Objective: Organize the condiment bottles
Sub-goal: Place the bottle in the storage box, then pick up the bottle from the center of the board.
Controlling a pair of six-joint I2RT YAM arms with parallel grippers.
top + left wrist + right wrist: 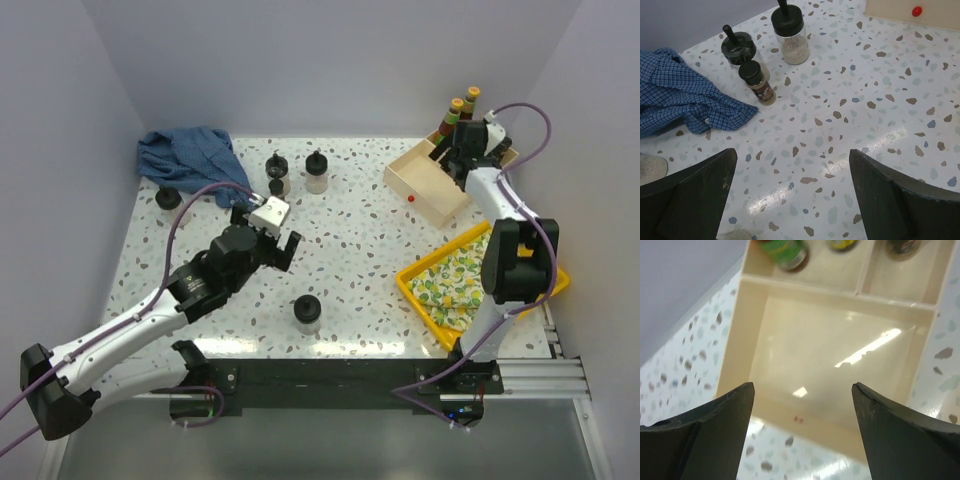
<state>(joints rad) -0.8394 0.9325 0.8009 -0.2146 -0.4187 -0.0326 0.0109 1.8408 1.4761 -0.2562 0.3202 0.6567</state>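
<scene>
Slim sauce bottles (785,249) stand in small back compartments of the beige tray (840,365). The right fingers (705,435), above it, and the left fingers (690,195) are spread wide, gripping nothing.

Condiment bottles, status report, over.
Left claw open, empty. Right claw open above tray. Some bottles in tray, jars loose on table. Blue cloth beside back jars.

Speckled counter (350,240) here, white with brown, grey-blue and pale green flecks. On it sit a blue checked cloth (675,95), clear jars (790,37) with black lids and a black-capped shaker (759,82) with a brown label. Over at the beige tray (430,180), with a red dot (411,197) on its side, dark bottles (458,110) show reddish and yellow caps, and the yellow tray (405,280) carries a napkin (455,285) printed with yellow lemons and green leaves.
</scene>
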